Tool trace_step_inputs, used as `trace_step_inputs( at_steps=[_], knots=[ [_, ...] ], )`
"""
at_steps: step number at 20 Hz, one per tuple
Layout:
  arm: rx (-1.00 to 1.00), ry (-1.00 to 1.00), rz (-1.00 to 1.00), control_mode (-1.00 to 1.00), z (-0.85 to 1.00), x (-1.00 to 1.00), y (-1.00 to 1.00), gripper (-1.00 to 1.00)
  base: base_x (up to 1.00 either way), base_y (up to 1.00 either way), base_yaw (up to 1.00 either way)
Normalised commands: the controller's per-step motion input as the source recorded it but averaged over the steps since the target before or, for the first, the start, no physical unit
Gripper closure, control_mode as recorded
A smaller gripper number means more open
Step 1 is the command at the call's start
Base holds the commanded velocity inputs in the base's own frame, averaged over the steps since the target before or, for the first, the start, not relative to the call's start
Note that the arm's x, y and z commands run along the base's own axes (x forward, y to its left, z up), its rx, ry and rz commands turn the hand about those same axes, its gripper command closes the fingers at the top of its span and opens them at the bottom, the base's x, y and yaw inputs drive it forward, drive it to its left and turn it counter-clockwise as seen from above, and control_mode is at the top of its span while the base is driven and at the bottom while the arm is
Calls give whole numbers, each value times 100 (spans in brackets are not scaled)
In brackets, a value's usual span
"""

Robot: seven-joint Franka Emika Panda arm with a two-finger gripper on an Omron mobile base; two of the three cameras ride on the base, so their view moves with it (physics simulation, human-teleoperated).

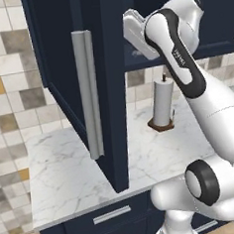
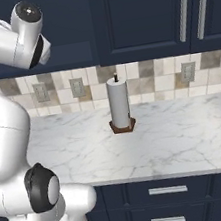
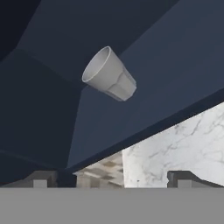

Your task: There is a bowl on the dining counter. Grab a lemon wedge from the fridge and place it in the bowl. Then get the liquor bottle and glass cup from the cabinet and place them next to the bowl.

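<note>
1. A tiled kitchen wall in beige, grey and ochre is seen behind a white, grey-veined marble worktop [image 2: 187,135], with navy drawers below it and navy wall units above.
2. The cabinet [image 1: 104,85] is seen with its door swung open toward the camera in the left base view; the long grey bar handle [image 1: 89,94] runs down the door's edge, at about 9 o'clock from the arm's wrist.
3. A white paper-towel roll [image 2: 119,102] on a dark base stands upright on the worktop, at about 6 o'clock below the open cabinet.
4. The glass cup [image 3: 109,74] is seen inside the cabinet on its dark shelf, at 12 o'clock above the gripper [image 3: 111,178] in the hand view and well apart from it. It appears tipped only because the hand camera is rolled.
5. The jaws are spread wide and hold nothing.
6. The cup is judged light, rigid, smooth and breakable. Being slightly tapered, it could slide out of a loose pinch; a hold across the faceted lower body, below the rim, is judged safest, with modest squeeze.
7. The liquor bottle cannot be made out in these views.
8. No brand, label or legible writing is seen on the cup; small lettering on the arm's dark joint is too small to be read.
</note>
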Motion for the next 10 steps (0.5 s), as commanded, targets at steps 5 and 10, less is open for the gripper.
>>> trace_step_inputs(
  at_steps=[5,10],
  knots=[
    [2,0,-4,-100,0,52,1,-100,0,0,0],
    [2,0,-2,-100,0,48,9,-100,0,0,0]
  ],
)
